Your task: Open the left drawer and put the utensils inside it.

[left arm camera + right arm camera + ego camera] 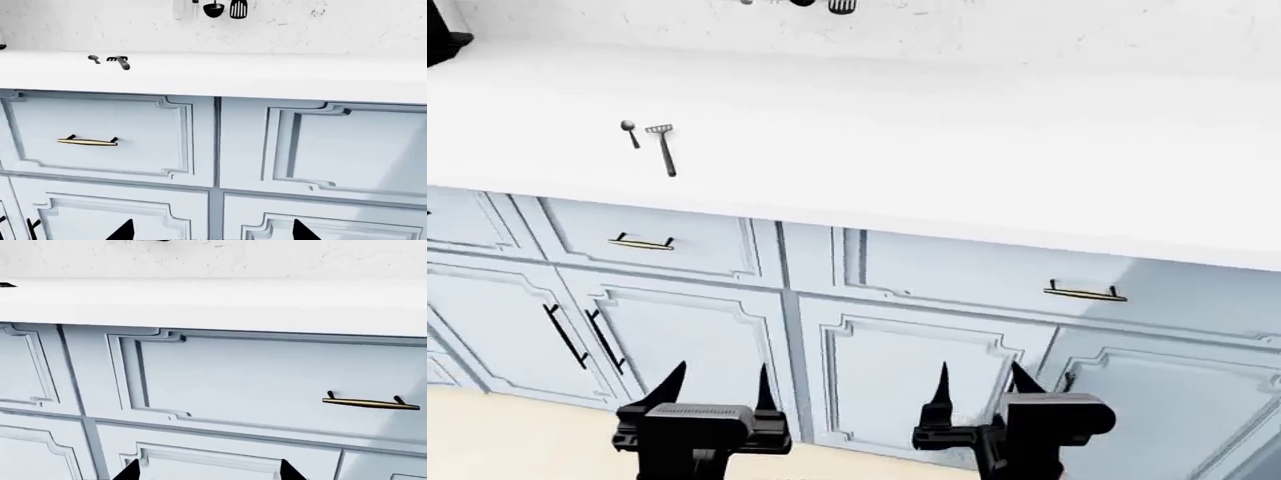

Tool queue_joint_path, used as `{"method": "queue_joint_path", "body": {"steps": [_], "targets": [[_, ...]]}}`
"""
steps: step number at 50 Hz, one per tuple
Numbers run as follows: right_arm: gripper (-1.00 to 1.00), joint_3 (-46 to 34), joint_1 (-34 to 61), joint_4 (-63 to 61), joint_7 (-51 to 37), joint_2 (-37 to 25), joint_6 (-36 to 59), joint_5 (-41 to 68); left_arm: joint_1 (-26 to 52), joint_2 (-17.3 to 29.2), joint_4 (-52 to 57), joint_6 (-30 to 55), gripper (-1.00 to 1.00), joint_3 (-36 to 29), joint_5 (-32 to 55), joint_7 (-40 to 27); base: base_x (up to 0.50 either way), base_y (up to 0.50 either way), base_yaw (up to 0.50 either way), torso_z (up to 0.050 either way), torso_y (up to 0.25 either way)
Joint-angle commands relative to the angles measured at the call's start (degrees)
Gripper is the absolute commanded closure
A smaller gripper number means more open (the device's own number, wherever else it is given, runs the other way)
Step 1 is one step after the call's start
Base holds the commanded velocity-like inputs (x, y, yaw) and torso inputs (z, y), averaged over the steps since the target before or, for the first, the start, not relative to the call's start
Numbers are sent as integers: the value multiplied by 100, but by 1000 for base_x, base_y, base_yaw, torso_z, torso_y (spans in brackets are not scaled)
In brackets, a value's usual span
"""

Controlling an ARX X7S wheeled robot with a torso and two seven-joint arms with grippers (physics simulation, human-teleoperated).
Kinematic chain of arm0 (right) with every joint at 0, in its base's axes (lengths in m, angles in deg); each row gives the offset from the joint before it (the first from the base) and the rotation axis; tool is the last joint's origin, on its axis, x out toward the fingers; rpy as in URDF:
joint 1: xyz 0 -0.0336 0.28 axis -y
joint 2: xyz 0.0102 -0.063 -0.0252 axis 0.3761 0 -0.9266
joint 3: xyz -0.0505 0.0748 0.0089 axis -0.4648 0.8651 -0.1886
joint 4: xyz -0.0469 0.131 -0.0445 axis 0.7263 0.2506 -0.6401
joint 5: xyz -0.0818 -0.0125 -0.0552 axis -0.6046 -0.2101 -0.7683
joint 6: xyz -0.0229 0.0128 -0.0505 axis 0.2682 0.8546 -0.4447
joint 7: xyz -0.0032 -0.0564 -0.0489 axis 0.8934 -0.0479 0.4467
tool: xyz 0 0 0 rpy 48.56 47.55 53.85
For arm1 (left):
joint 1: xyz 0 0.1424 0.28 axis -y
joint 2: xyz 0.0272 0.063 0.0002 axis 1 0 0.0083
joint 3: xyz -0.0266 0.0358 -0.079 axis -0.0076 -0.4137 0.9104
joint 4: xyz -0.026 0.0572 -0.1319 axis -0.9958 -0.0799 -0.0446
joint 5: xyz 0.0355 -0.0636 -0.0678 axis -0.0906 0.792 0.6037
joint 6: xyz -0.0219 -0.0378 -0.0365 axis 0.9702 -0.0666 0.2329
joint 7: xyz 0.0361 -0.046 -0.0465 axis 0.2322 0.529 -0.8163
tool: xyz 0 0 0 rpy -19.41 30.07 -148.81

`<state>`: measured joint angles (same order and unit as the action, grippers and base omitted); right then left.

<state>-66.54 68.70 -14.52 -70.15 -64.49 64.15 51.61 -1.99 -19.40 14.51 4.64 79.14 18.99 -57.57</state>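
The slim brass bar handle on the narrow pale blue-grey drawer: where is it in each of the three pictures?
Head view: the slim brass bar handle sits left of centre, below the dark spoon and slotted spatula.
Left wrist view: the handle shows at the left, on the closed narrow drawer.
Right wrist view: not in it; the handle there belongs to the wider drawer.
Shared landmark: the white countertop.

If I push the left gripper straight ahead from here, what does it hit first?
Probably the cabinet front below the left drawer, around the seam between two lower door panels. The open left gripper points beneath the brass handle; depth is unclear.
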Motion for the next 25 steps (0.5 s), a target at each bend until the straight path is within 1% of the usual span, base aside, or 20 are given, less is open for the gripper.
{"method": "queue_joint_path", "body": {"steps": [1,4,7,8,10,11,12,13,15,16,17,25], "targets": [[-100,-120,15,-309,-102,-103,305,83,5,85,25,3,-100,-64,74,-110,0,0,500,50,0],[-100,-142,11,-318,-123,-121,309,104,9,102,10,-15,-100,-78,96,-132,0,0,500,50,0],[-100,-172,15,-16,-115,-113,14,97,4,119,-5,-34,-100,-96,108,-154,0,0,500,50,0],[-100,-173,11,-207,-140,-136,194,119,5,122,-13,-39,-100,-97,117,-164,0,0,500,50,0],[-100,-195,17,10,-136,-127,-8,108,2,131,-30,-59,-100,-113,119,-179,0,0,500,50,0],[-100,-198,11,-170,-157,-149,164,133,2,135,-33,-63,-100,-118,126,-185,0,0,500,50,0],[-100,-208,8,-94,-156,-146,86,131,-1,140,-36,-68,-100,-121,137,-189,0,0,500,50,0],[-100,-211,11,-244,-177,-164,241,152,-1,144,-51,-82,-100,-126,135,-200,0,0,500,50,0],[-100,-227,14,-262,-188,-175,258,163,1,153,-72,-100,-100,-139,137,-215,0,0,500,50,0],[-100,-233,16,-250,-192,-178,248,170,-4,158,-71,-106,-100,-147,137,-221,0,0,500,50,0],[-100,-249,28,40,-174,-155,-20,145,-3,162,-80,-112,-100,-148,147,-227,0,0,500,50,0],[-100,-315,36,55,-211,-189,-44,178,-17,200,-97,-150,-100,-180,191,-275,0,0,500,50,0]]}}
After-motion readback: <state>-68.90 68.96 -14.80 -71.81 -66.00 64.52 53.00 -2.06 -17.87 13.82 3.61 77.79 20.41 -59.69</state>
